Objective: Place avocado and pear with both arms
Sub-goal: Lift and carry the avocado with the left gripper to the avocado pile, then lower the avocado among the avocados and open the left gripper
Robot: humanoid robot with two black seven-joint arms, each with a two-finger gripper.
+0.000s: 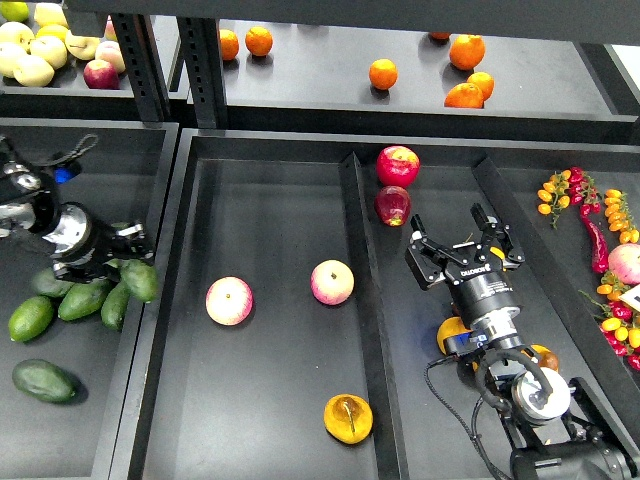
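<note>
Several avocados lie in the left tray (150, 400). A dark green avocado (140, 280) sits at the right end of the pile, right under my left gripper (118, 250). The gripper's dark fingers touch or nearly touch it, and I cannot tell their state. Another dark green avocado (45, 381) lies alone near the front. An orange-yellow pear (348, 418) with a dark blotch lies at the front of the middle tray (275, 200). My right gripper (462, 240) is open and empty over the right tray, well apart from that pear.
Two pink apples (229, 301) (332, 282) lie in the middle tray. Two red apples (397, 165) lie at the back of the right tray. Orange-yellow fruit (449, 333) shows beneath my right arm. Peppers and small tomatoes (590, 225) lie far right. Oranges (382, 73) sit on the back shelf.
</note>
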